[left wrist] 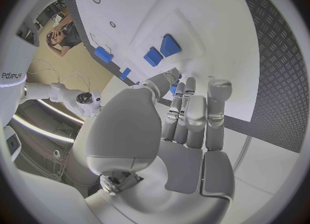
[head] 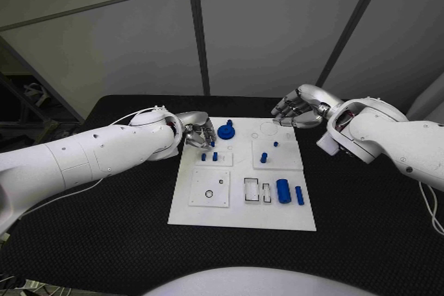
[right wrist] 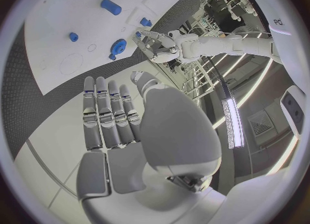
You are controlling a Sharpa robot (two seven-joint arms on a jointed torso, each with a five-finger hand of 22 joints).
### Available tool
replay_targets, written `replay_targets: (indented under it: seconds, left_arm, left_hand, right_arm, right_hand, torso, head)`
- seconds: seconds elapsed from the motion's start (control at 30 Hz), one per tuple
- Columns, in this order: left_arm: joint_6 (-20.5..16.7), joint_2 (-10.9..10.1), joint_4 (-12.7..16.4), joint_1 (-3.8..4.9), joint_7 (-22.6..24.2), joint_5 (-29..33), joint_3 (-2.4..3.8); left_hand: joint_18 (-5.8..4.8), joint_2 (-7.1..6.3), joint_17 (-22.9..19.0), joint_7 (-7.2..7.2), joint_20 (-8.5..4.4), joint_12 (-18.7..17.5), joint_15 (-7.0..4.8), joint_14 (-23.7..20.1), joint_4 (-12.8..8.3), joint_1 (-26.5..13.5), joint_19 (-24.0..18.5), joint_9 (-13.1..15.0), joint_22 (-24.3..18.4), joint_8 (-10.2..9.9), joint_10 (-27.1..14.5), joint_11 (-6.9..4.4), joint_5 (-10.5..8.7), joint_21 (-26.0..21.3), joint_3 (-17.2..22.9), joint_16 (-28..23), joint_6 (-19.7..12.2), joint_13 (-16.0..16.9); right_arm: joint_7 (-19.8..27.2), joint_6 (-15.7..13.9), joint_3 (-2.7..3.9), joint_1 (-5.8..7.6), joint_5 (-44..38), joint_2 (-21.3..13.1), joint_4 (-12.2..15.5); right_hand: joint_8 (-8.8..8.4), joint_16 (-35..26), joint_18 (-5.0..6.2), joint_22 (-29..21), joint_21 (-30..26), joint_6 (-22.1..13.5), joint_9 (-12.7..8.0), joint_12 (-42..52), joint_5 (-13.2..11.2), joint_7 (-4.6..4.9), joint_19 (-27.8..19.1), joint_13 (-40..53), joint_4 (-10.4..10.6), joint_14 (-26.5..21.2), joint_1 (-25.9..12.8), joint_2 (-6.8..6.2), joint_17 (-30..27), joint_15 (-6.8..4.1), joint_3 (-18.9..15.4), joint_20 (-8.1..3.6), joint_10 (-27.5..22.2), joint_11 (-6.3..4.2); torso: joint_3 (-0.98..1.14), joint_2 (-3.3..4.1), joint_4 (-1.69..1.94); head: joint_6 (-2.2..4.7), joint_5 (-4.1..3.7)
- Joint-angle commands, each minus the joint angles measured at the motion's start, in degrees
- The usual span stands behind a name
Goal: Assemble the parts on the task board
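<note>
Head view first: the black surface (head: 102,225) carries the white task board (head: 242,209) at its middle. Both white arms reach in toward the board's far end. The left hand (head: 197,135) hovers at the board's far left corner with its fingers loosely apart, holding nothing. The right hand (head: 298,110) hangs just past the far right corner, fingers spread and empty too. On the board, a blue round knobbed part (head: 226,128) sits near the far edge, close to the left hand. A blue cylinder (head: 283,191) lies toward the near right side, a thinner blue pin (head: 299,195) beside it. Two short blue pegs (head: 210,157) stand on a raised plate left of centre, another peg (head: 263,158) right of them.
</note>
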Motion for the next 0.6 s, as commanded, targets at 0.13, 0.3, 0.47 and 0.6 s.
replay_targets:
  seconds: [0.13, 0.3, 0.47, 0.6]
  left_arm:
    - [-0.3, -0.9, 0.6, 0.05, -0.1, 0.1, 0.04]
    - [-1.0, -2.2, 1.3, 0.04, 0.1, 0.5, 0.07]
    - [-2.5, -4.1, 2.2, 0.03, 0.8, 1.8, 0.35]
    - [-5.2, -6.0, 3.3, 0.02, 2.9, 6.8, 0.85]
  left_hand:
    - [-3.19, -0.77, -0.6, -0.05, 0.17, -0.8, 0.28, -0.4, 0.4, -0.3, -0.5, -0.1, -0.3, -0.9, -0.9, -0.08, -0.18, -0.7, -0.3, -0.2, -1.6, -0.1]
    - [-3.11, -0.78, -1.1, -0.03, 0.17, -1.1, 0.3, -0.6, 0.5, -0.3, -0.8, -0.1, -0.6, -0.9, -1.1, -0.02, -0.15, -1.2, -0.3, -0.4, -1.7, -0.1]
    - [-3.05, -0.35, -2.3, 0.19, 0.24, -1.3, 0.46, -1.1, 0.4, 0.3, -1.0, 0.2, -0.9, -0.3, -1.1, 0.26, -0.11, -1.7, 0.1, -0.9, -0.7, -0.1]
    - [-2.47, 0.04, -5.3, 0.43, 0.23, -1.0, 0.46, -2.3, 0.2, 0.9, -2.4, 0.5, -2.6, 0.8, 0.1, 0.28, -0.13, -4.4, 0.7, -2.3, 1.6, 0.2]
  right_arm:
    - [-1.7, 0.6, 0.02, 0.09, -5.6, -0.1, -0.2]
    - [-3.1, 1.0, 0.02, 0.08, -11.4, -0.2, -0.5]
    - [-4.0, 1.4, 0.0, 0.04, -17.6, -0.3, -0.8]
    - [-4.6, 1.3, -0.05, -0.12, -23.5, -0.2, -0.9]
  right_hand:
    - [-0.34, 0.7, 0.75, 0.2, 0.5, 0.5, 0.0, -1.0, -0.2, -0.31, 2.1, 0.0, -0.8, 2.6, 0.4, -0.46, 0.1, -0.66, 0.5, -0.54, -0.8, -0.39]
    - [-0.64, 3.2, 0.67, 2.3, 4.3, 2.7, 0.1, -1.9, -2.0, -1.61, 7.2, -0.1, -2.4, 9.2, 1.2, -0.23, 1.5, -2.94, 1.0, -3.14, 1.7, -1.79]
    - [-1.32, 7.8, 0.64, 7.5, 12.2, 5.8, 0.0, -3.9, -3.5, -2.82, 13.1, 0.0, -4.3, 19.3, 1.9, 0.26, 4.9, -6.2, 0.7, -6.58, 5.8, -3.67]
    - [-2.51, 14.9, 0.44, 12.9, 19.7, 7.6, -0.1, -6.5, -5.4, -3.81, 15.7, 0.0, -4.8, 24.4, 1.7, 0.77, 9.7, -8.01, 1.8, -8.54, 9.2, -4.5]
  torso:
    - [-0.04, 0.01, 0.06]
    - [-0.05, 0.0, 0.1]
    - [-0.06, 0.0, 0.01]
    - [0.0, 0.01, -0.05]
  head:
    - [0.08, 0.11]
    - [0.2, 0.25]
    - [0.36, 0.22]
    - [0.64, -0.06]
